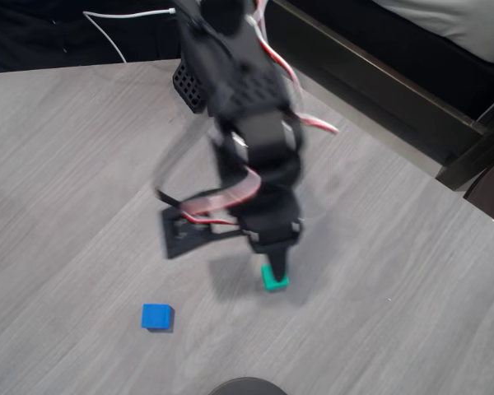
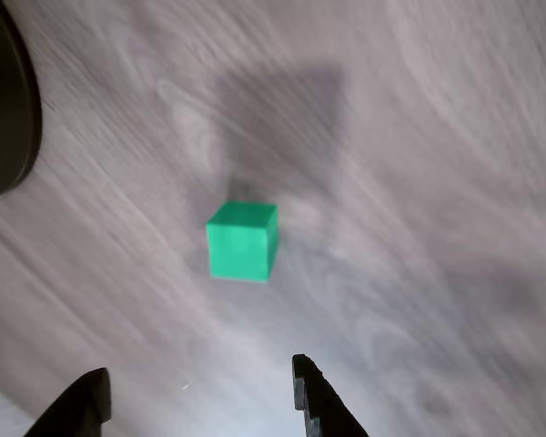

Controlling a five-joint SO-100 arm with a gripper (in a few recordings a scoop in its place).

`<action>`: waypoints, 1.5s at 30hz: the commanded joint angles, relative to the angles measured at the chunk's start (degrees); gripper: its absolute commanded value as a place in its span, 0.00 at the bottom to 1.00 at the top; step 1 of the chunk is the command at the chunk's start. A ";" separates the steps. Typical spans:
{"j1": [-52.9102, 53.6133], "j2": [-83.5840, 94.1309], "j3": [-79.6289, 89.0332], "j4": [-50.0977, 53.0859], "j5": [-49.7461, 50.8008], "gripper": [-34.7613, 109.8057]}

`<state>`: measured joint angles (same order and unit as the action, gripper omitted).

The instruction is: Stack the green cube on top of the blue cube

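Overhead view gives me the grey wood-grain table (image 1: 82, 164), with my black arm (image 1: 247, 123) reaching down over it, blurred. My end effector (image 1: 273, 262) hangs just above the green cube (image 1: 273, 280). On the wrist view its fingers (image 2: 318, 401) stand apart, the green cube (image 2: 242, 240) resting on the table ahead of them, untouched and clear of both tips. I see the blue cube (image 1: 156, 316) well apart, to the left in the overhead view.
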<state>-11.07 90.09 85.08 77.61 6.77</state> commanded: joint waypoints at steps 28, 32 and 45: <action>0.88 -17.40 -6.50 -5.71 1.58 0.46; 0.53 -18.19 -6.50 -6.77 1.41 0.46; 0.26 -26.46 -10.99 -8.26 0.88 0.38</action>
<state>-10.20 63.63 76.73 69.79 8.17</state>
